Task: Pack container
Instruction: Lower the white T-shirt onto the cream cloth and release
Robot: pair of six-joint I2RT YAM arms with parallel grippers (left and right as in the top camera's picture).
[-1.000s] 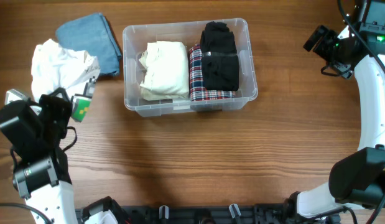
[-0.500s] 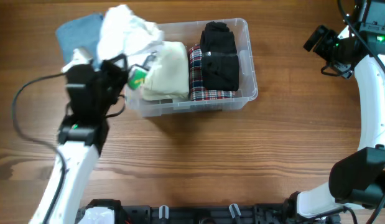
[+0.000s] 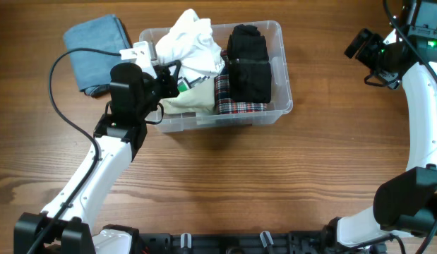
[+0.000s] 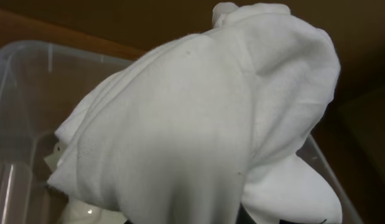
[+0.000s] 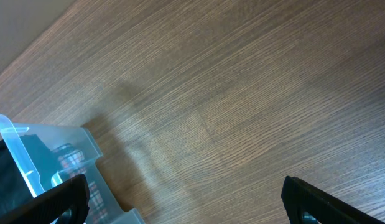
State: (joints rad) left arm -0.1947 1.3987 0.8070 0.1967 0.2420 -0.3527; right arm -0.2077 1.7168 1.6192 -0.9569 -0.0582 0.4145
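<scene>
The clear plastic container [image 3: 282,85] stands at the table's back centre. It holds a cream folded cloth [image 3: 186,104], a plaid cloth [image 3: 224,95] and a black garment [image 3: 248,62]. My left gripper [image 3: 173,79] is shut on a crumpled white garment [image 3: 192,42] and holds it over the container's left half. The white garment [image 4: 198,118] fills the left wrist view, with the container's wall [image 4: 21,74] behind it. My right gripper [image 3: 361,44] is open and empty, far right of the container; the container's corner [image 5: 30,155] shows in the right wrist view.
A folded blue cloth [image 3: 94,48] lies on the table left of the container. A black cable [image 3: 63,106] loops from my left arm. The right arm's white links run along the right edge.
My left gripper has carried the white garment from the table's left side rightward, over the container's left half. The right arm has not moved.
</scene>
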